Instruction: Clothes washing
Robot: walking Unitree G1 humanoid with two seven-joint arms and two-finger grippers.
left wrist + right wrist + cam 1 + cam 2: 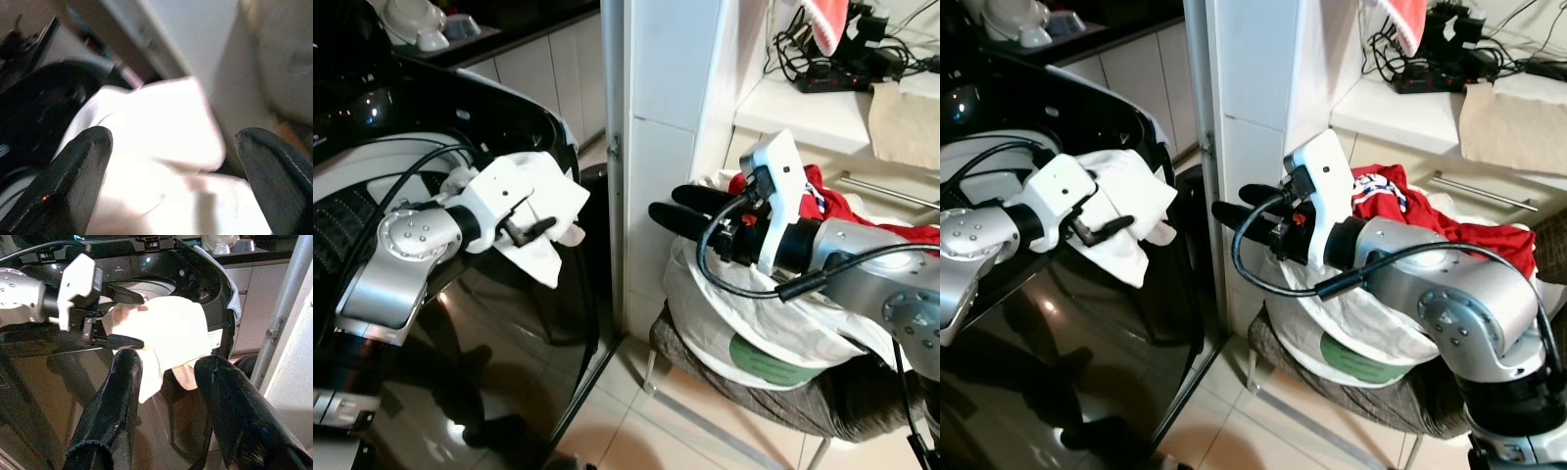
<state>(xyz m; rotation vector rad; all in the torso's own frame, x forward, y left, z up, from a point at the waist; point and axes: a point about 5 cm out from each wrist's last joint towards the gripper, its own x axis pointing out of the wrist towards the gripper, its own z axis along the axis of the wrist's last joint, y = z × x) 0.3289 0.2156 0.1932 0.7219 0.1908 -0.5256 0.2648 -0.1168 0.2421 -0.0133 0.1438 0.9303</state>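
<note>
The left tool (546, 227) is seen with its fingers spread around a white cloth (543, 211), which is draped over the rim of the black washing machine (460, 323), beside its open drum (146, 286). The right tool (668, 208) is held empty beside the machine, its fingers parted and pointed toward the cloth. A white laundry bag (754, 323) with a red garment (1400, 201) is set on a chair (822, 397) further from the machine, beyond a white pillar (656, 117).
</note>
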